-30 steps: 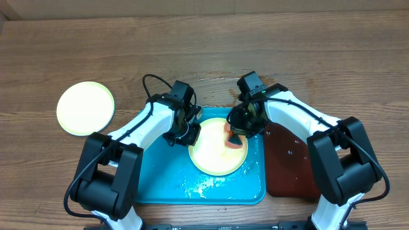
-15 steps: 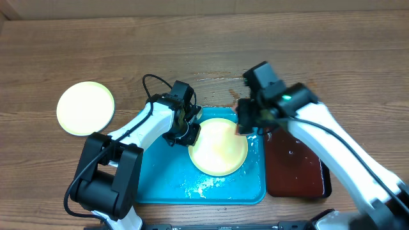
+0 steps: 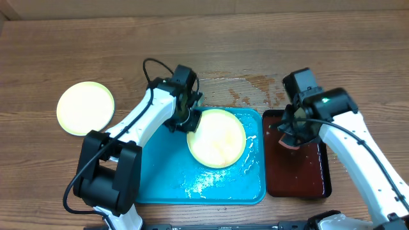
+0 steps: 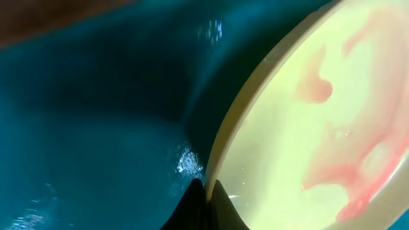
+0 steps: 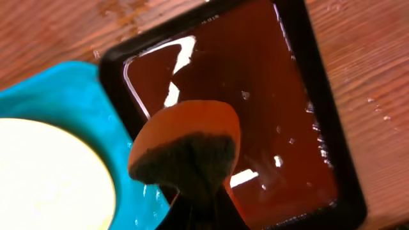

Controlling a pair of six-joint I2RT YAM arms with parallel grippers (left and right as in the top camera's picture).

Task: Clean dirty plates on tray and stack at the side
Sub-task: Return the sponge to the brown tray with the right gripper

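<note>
Turquoise tray (image 3: 160,185): yellow-green plate (image 3: 217,140), left fingers (image 3: 189,119) at rim.
Dark red-brown tray (image 3: 300,179): right fingers (image 3: 293,131) above with orange sponge (image 3: 289,142).
Counter (image 3: 192,38): second plate (image 3: 85,108).

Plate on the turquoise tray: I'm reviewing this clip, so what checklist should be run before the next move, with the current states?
1. Left gripper shut on the plate at its rim: ok.
2. Plate free of sauce: not ok, the left wrist view shows reddish smears.
3. Right gripper shut on the sponge: ok.
4. Sponge off the plate, over the dark tray: ok.
5. Plate lifted off the turquoise tray: cannot tell.
6. Second plate lying flat on the table, top free for stacking: ok.
</note>
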